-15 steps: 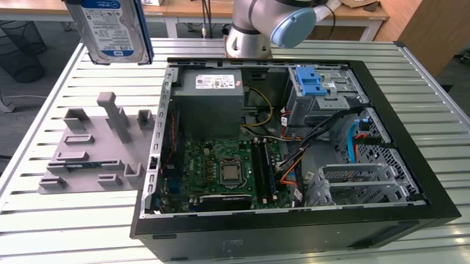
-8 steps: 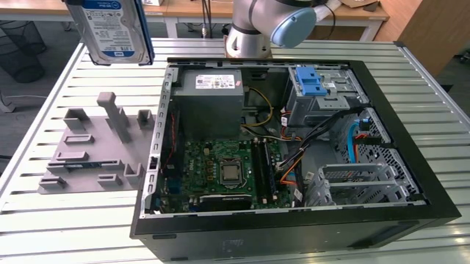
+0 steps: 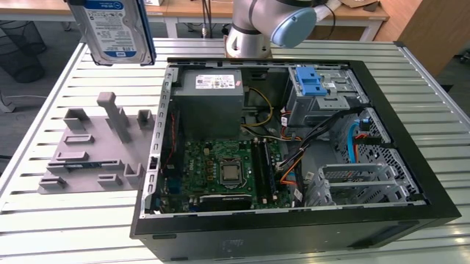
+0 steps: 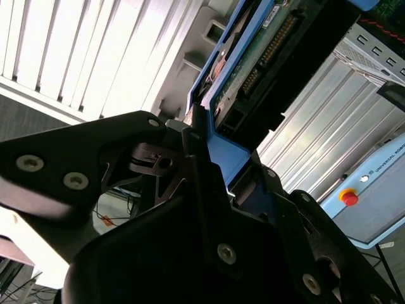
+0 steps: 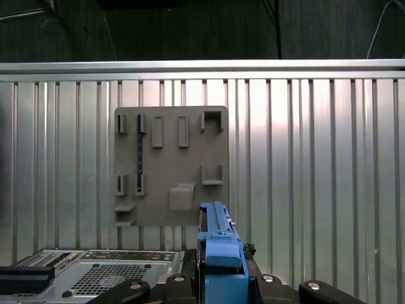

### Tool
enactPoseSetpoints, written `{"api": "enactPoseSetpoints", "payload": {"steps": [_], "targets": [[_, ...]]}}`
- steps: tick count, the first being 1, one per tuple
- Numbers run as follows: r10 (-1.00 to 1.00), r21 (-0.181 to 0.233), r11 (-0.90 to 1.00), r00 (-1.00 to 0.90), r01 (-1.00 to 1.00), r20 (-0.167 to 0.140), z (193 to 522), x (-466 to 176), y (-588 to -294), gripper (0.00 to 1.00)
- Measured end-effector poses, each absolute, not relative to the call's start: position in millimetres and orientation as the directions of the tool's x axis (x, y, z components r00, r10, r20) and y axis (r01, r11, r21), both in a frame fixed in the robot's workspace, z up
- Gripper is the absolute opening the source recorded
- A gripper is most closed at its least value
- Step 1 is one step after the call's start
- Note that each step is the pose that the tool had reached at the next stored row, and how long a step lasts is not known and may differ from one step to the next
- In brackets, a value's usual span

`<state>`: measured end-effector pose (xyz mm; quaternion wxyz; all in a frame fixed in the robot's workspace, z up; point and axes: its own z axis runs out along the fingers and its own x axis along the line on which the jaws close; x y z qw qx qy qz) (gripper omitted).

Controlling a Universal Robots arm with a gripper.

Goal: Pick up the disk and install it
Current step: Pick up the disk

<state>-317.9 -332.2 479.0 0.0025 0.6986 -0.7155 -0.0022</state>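
Silver with a white-and-blue label, the disk (image 3: 118,27) hangs in the air at the far left of the exterior view. It is above the slatted metal table (image 3: 59,231) and well apart from the open computer case (image 3: 411,110). In both wrist views the gripper (image 4: 209,149) (image 5: 218,282) pinches the blue carrier frame (image 5: 218,244) of the disk between its 2 black fingers (image 4: 197,183). On the table, left of the case, lies 1 grey holder plate (image 3: 88,159).
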Motion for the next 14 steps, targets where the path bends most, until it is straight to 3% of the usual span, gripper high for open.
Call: {"api": "enactPoseSetpoints", "payload": {"steps": [14], "targets": [[-1.000, 0.007, 0.024, -0.024, -1.000, 0.000, 479.0, -310.9, -332.7, 0.36]]}}
